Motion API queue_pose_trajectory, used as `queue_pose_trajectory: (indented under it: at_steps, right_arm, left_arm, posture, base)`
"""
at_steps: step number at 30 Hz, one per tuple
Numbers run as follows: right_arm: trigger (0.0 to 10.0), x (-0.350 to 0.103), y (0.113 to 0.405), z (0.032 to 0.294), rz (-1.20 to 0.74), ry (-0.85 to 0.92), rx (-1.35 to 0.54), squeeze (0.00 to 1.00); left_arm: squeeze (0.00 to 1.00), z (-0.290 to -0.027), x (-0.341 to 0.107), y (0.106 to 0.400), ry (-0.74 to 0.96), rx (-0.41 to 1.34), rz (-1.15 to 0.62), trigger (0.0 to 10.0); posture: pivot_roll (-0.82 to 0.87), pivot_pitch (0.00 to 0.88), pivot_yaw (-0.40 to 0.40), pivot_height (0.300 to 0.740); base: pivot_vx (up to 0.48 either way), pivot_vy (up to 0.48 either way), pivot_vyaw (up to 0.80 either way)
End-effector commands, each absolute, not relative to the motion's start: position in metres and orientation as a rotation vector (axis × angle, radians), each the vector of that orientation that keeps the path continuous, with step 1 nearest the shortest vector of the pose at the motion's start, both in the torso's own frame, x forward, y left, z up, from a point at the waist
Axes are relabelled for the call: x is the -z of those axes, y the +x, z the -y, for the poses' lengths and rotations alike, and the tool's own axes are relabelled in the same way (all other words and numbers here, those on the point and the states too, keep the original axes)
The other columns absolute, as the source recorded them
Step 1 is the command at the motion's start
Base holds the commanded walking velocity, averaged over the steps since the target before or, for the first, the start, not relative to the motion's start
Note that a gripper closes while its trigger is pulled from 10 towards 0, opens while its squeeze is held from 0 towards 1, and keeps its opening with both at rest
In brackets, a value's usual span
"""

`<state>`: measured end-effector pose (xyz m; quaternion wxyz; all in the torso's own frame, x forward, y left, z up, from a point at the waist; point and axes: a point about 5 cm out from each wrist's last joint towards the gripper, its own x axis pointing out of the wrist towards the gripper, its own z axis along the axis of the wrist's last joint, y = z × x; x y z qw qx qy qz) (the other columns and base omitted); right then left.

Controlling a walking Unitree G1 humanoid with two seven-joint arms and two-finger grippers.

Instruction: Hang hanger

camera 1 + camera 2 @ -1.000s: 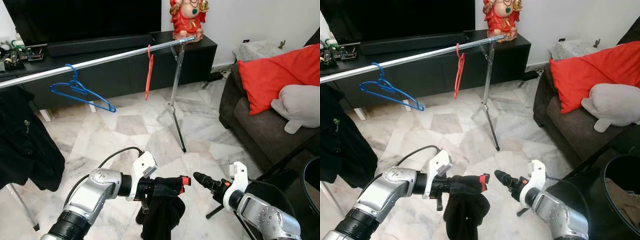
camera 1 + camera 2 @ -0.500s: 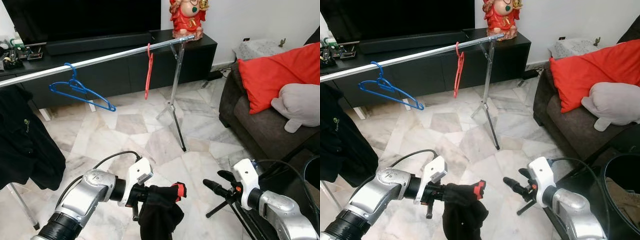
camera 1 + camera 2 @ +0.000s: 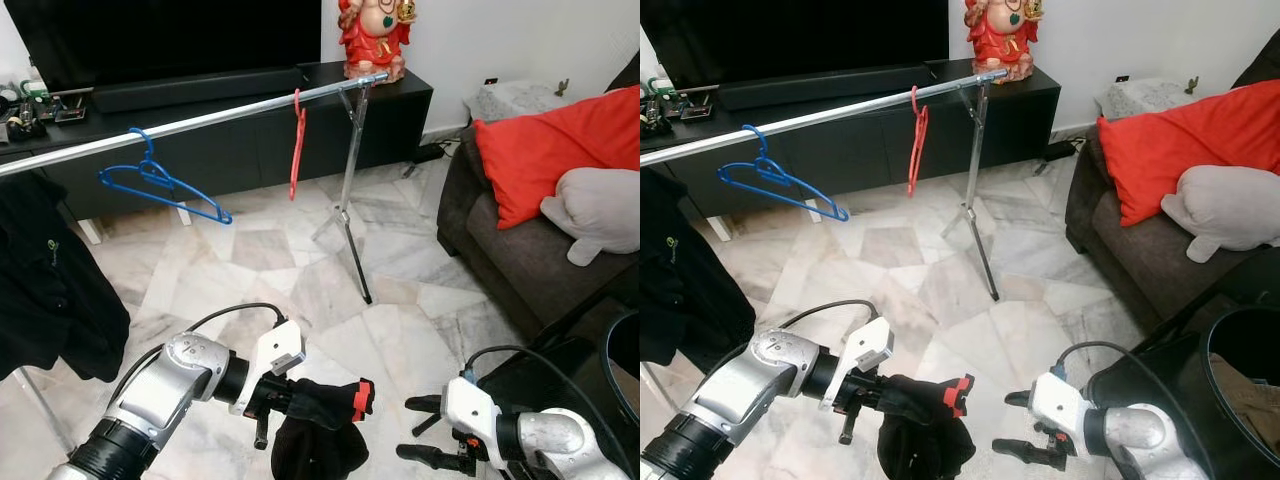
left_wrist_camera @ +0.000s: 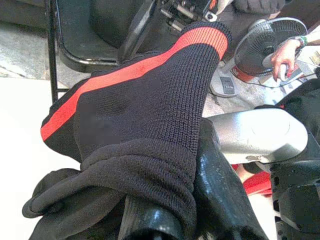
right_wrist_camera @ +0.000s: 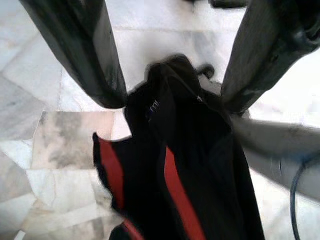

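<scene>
A silver clothes rail (image 3: 200,122) crosses the room in front of the TV console. On it hang a blue hanger (image 3: 160,182) and a red hanger (image 3: 297,140). A black shirt (image 3: 50,290) hangs at the rail's left end. Low in front of me, my left gripper (image 3: 340,398) is shut on a black garment with a red stripe (image 3: 315,440), which drapes over its fingers (image 4: 220,200). To its right, my right gripper (image 3: 418,430) stands open, its fingers (image 5: 85,55) spread apart and facing the garment (image 5: 185,165) without touching it.
The rail's tripod leg (image 3: 345,215) stands on the marble floor. A dark sofa (image 3: 500,240) with a red cushion (image 3: 560,150) and a grey plush toy (image 3: 600,210) is at the right. A red figurine (image 3: 375,35) sits on the console. A black basket (image 3: 1240,390) is by my right arm.
My right gripper has drawn back from the garment's red cuff and spread its fingers wide. The left gripper keeps hold of the garment.
</scene>
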<state>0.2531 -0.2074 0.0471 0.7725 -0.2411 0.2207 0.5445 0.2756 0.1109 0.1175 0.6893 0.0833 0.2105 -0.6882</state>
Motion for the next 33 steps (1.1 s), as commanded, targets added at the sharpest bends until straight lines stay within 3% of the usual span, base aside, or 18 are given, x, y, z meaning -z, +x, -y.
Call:
queue_pose_trajectory:
  at_steps: [1, 7, 12, 17, 33]
  right_arm:
    - [10.0, -0.039, 0.252, 0.211, -0.498, -0.687, -1.199, 0.0]
    - [10.0, -0.038, 0.265, 0.209, -0.392, -0.877, -1.108, 0.0]
    - [10.0, -0.043, 0.275, 0.2, -0.265, -0.886, -1.03, 0.0]
    - [10.0, -0.04, 0.273, 0.191, -0.238, -0.832, -1.062, 0.0]
    - [10.0, -0.044, 0.282, 0.172, -0.112, -0.919, -1.094, 0.0]
  left_arm:
    - [0.0, -0.107, -0.125, 0.275, 0.207, 1.574, -0.436, 0.0]
    - [0.0, -0.107, -0.128, 0.272, 0.223, 1.598, -0.436, 0.0]
    - [0.0, -0.104, -0.131, 0.268, 0.236, 1.639, -0.433, 0.0]
    - [0.0, -0.101, -0.133, 0.265, 0.255, 1.68, -0.434, 0.0]
    - [0.0, -0.096, -0.136, 0.261, 0.264, 1.711, -0.428, 0.0]
  posture:
    - [-0.07, 0.096, 0.061, 0.74]
    - [-0.07, 0.086, 0.07, 0.74]
    - [-0.06, 0.088, 0.073, 0.74]
    - [-0.05, 0.095, 0.074, 0.74]
    - [-0.03, 0.099, 0.07, 0.74]
  base:
    - [0.0, 0.0, 0.0]
    - [0.0, 0.0, 0.0]
    - [0.0, 0.0, 0.0]
    - [0.0, 0.0, 0.0]
    - [0.0, 0.0, 0.0]
